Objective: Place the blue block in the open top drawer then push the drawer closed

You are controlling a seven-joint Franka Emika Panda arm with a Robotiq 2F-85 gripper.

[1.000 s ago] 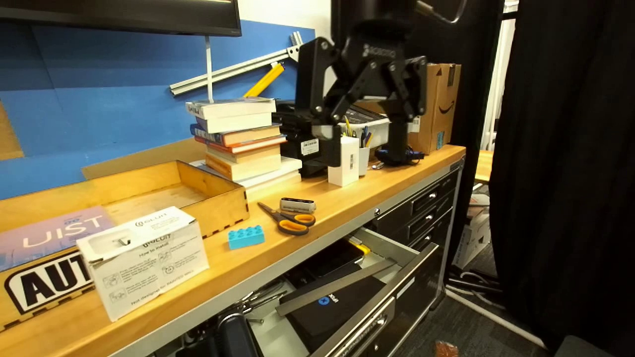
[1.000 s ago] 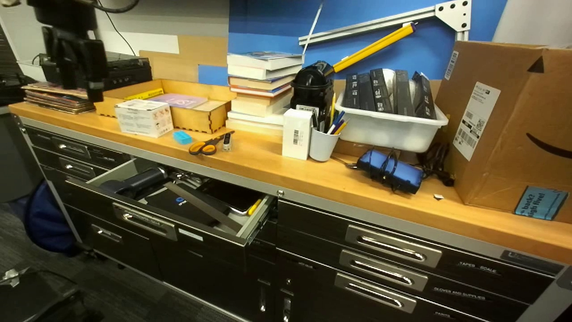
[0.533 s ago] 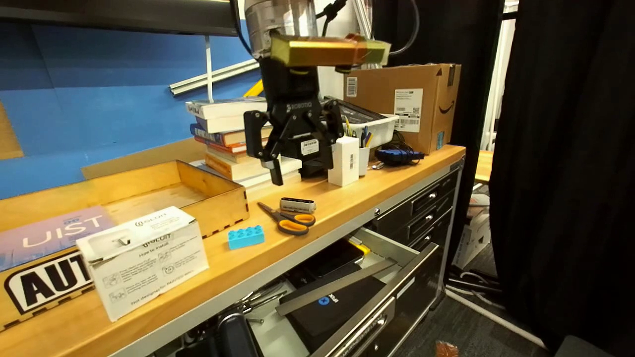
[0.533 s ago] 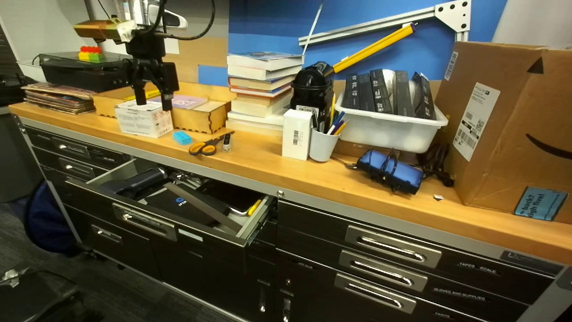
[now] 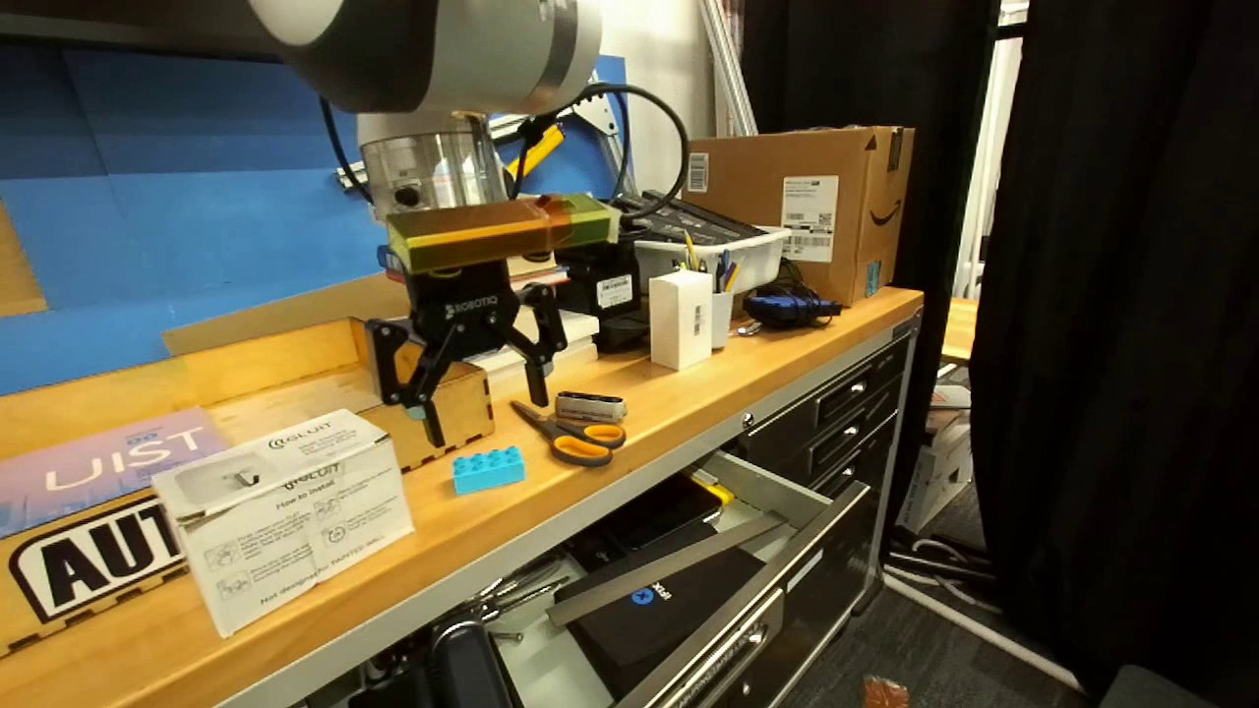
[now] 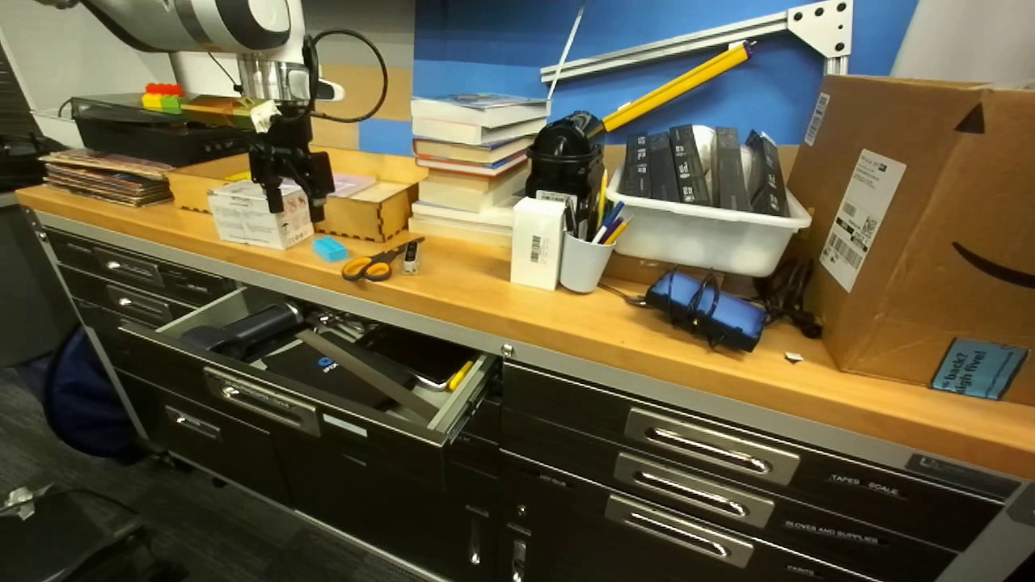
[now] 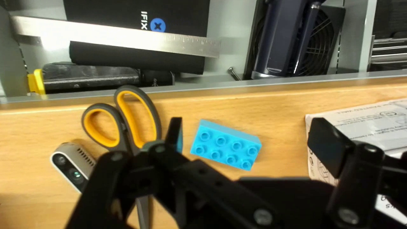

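The gripper (image 5: 486,421) is poised above a wooden counter (image 6: 461,271), its two fingers pointing downward and spread well apart. Below the fingertips, and apart from them, the blue block (image 7: 224,146) rests flat on the counter with its studs upward; in the wrist view it appears within the gap between the fingers, nearer to one of them. On that finger's side lie the scissors (image 5: 557,430), partly masked by the gripper in the wrist view, their orange-lined handles toward the counter's front edge. Past the scissors, farther from the gripper's midline, lies a small silver device (image 7: 73,165) with round lenses. On the opposite finger's side stands a printed white box (image 5: 295,521), which that finger overlaps in the wrist view. Beyond the block from the gripper, and at a lower level, the open top drawer (image 6: 396,444) projects from beneath the counter. Inside it a steel ruler (image 7: 127,37) crosses a black case (image 7: 136,59) lettered IFIX, a dark blue object (image 7: 276,47) lies toward the box's side, and between these two shows a metal bolt (image 7: 234,73). Behind the gripper, in both exterior views, stands a wooden tray (image 6: 364,217), with a stack of books (image 6: 469,166) beside it, farther from the fingers.
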